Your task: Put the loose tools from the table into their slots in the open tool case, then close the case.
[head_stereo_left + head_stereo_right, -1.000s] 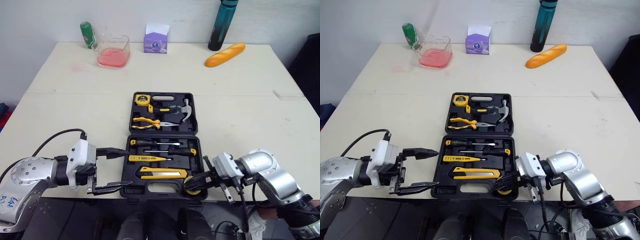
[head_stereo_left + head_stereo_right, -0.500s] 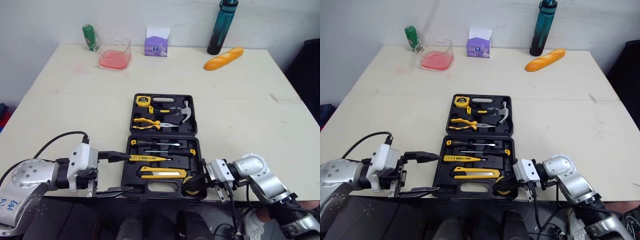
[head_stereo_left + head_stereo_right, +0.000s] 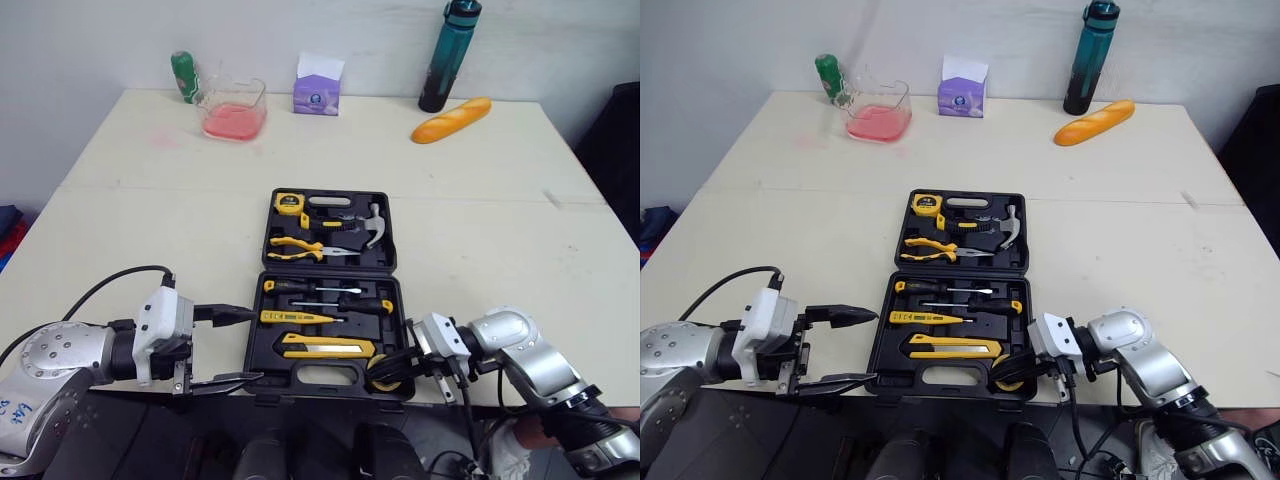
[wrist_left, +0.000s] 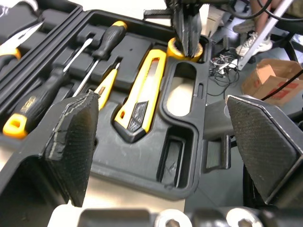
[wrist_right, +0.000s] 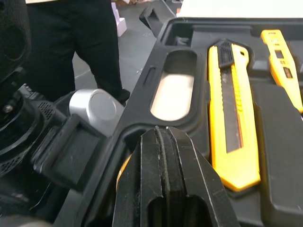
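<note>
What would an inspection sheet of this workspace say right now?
Surface: cream table, pink smudge far left.
Job's things: open case, tools slotted in both halves; yellow roll in its near right corner.
Clutter: green bottle, pink tub, tissue box, teal bottle, bread, all along the far edge.
Pincers: left pincer open at the case's near left corner; right pincer shut, tips at the roll.
Cables: black cable loops behind the left pincer; thin cables hang behind the right pincer.
Surroundings: white wall; person's legs; cardboard box on the floor.
</note>
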`<act>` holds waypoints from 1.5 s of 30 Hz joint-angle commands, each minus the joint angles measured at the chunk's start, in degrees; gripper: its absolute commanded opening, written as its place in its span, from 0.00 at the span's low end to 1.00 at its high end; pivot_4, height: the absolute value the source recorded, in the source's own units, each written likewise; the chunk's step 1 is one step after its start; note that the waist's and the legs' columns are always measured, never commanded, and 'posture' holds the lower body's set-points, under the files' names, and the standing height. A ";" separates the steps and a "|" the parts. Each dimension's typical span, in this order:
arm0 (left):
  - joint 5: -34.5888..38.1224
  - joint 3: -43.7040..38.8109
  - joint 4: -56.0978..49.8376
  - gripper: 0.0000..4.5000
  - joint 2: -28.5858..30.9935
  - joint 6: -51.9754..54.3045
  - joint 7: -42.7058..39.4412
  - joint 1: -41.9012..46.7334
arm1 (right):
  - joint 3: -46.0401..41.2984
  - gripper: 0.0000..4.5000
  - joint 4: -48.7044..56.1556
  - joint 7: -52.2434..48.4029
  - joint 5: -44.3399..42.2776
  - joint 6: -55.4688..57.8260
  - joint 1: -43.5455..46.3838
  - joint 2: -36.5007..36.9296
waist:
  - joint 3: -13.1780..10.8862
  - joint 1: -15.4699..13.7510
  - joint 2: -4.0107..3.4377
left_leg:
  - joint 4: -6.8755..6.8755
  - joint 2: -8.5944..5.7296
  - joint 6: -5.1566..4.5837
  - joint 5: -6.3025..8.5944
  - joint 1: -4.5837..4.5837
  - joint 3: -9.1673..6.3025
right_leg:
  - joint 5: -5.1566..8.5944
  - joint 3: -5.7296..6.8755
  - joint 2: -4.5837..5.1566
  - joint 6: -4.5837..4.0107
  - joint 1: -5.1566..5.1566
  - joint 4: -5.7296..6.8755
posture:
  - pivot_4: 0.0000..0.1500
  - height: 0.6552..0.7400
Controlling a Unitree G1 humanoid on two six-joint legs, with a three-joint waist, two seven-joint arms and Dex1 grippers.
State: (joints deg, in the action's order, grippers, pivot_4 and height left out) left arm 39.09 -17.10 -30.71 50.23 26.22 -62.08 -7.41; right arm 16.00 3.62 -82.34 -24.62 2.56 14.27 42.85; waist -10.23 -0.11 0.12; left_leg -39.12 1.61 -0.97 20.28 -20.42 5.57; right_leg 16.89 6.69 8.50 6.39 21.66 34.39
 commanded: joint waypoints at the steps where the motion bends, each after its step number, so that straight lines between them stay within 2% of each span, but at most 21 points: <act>1: 1.43 -4.73 1.56 1.00 0.50 0.67 0.93 -0.09 | -7.64 0.01 7.99 4.71 -6.58 8.88 -1.74 2.96 | -0.13 -0.01 -0.17 | 0.00 0.00 -0.07 -0.04 -0.07 -0.01 | 0.00 0.01 0.00 0.00 0.06 0.00 | 1.00 1.00; 5: -0.89 -7.65 4.79 1.00 -0.31 -0.80 3.25 0.53 | -16.49 0.01 13.95 10.38 -14.00 18.17 -4.50 5.28 | -0.25 0.01 -0.36 | 0.00 0.01 -0.20 -0.12 -0.54 -0.02 | 0.01 0.06 -0.05 -0.01 0.50 0.03 | 1.00 1.00; 7: -1.70 -8.44 6.57 1.00 -0.48 -0.44 4.68 0.34 | -19.92 0.01 12.39 12.19 -13.15 18.60 -5.11 5.90 | -0.26 0.11 -0.34 | 0.00 0.01 -0.19 -0.18 -0.85 0.03 | 0.01 0.05 -0.10 -0.01 0.81 0.14 | 1.00 1.00; 10: -5.21 -7.87 11.52 1.00 -1.17 -3.11 5.94 0.56 | -23.52 0.01 2.89 14.69 -9.07 15.82 -2.74 6.07 | -0.28 0.18 -0.32 | 0.01 0.00 -0.27 -0.22 -0.83 0.27 | 0.00 0.34 -0.22 0.01 0.87 0.28 | 1.00 1.00; 12: -6.51 -6.92 15.01 1.00 -2.30 -5.85 5.48 1.52 | -23.87 0.01 -3.82 15.98 -4.54 9.94 -0.98 5.08 | -0.29 0.19 -0.31 | 0.01 -0.10 -0.39 -0.26 -0.80 0.46 | -0.04 0.27 -0.40 0.07 0.94 0.24 | 1.00 1.00; 15: -6.04 -6.38 18.64 0.84 -4.18 -8.07 4.07 3.23 | -22.06 0.00 -10.65 14.85 0.63 3.40 1.01 4.85 | -0.31 0.24 -0.29 | 0.00 -0.10 -0.44 -0.26 -0.79 0.60 | -0.06 0.12 -0.41 0.12 1.01 0.24 | 1.00 1.00; 18: -11.55 -3.19 23.69 0.54 -5.57 -12.12 6.51 5.73 | -19.92 0.00 -14.19 14.32 3.82 1.99 2.62 4.59 | -0.33 0.21 -0.31 | 0.01 -0.04 -0.40 -0.28 -0.76 0.62 | -0.06 0.10 -0.45 0.12 1.04 0.42 | 1.00 1.00; 23: -17.40 3.08 25.57 0.02 -7.67 -10.87 11.67 9.36 | -17.26 0.00 -14.43 16.10 6.60 1.81 2.90 1.57 | -0.34 0.27 -0.29 | 0.00 -0.03 -0.37 -0.32 -0.77 0.67 | -0.07 0.04 -0.49 0.12 1.08 0.60 | 1.00 1.00; 25: -18.05 4.90 25.48 0.01 -8.44 -9.83 12.31 10.13 | -16.52 0.00 -13.87 15.89 6.91 2.06 2.85 0.78 | -0.34 0.27 -0.29 | 0.00 -0.03 -0.38 -0.33 -0.79 0.68 | -0.07 0.03 -0.48 0.14 1.08 0.60 | 1.00 1.00; 30: -20.32 8.33 26.21 0.01 -14.22 -7.40 19.75 15.87 | -13.95 0.00 -15.14 19.91 10.68 0.87 6.50 -3.50 | -0.36 0.36 -0.27 | -0.03 -0.02 -0.38 -0.35 -0.77 0.71 | -0.08 0.00 -0.49 0.15 1.09 0.63 | 1.00 1.00; 34: -22.18 10.15 27.58 0.01 -16.01 -6.43 22.15 19.49 | -12.35 0.00 -17.38 21.46 13.02 0.33 9.78 -5.77 | -0.37 0.34 -0.25 | -0.05 -0.01 -0.32 -0.45 -0.74 0.70 | -0.13 -0.02 -0.51 0.14 1.11 0.73 | 1.00 1.00; 39: -23.71 14.76 30.01 0.01 -18.45 -5.04 21.97 23.63 | -10.25 0.00 -23.54 20.24 14.91 -2.62 14.94 -8.66 | -0.37 0.38 -0.24 | -0.06 -0.02 -0.35 -0.48 -0.75 0.75 | -0.14 -0.05 -0.56 0.15 1.11 0.71 | 1.00 1.00; 45: -23.15 16.18 28.93 0.01 -19.15 -3.90 20.54 23.82 | -10.21 0.00 -26.40 18.92 14.89 -4.84 16.80 -9.96 | -0.36 0.52 -0.24 | -0.06 0.05 -0.34 -0.47 -0.78 0.76 | -0.13 -0.06 -0.69 0.14 1.11 0.63 | 1.00 1.00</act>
State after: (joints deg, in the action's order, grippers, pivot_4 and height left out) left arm 15.37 -1.92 0.57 31.43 22.12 -40.25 16.10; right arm 6.04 -22.83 -62.79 -9.51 -0.96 30.23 33.37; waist -10.60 0.41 -0.12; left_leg -39.20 1.66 -1.31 19.81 -21.19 6.33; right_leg 16.75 6.63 7.81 6.54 22.77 35.03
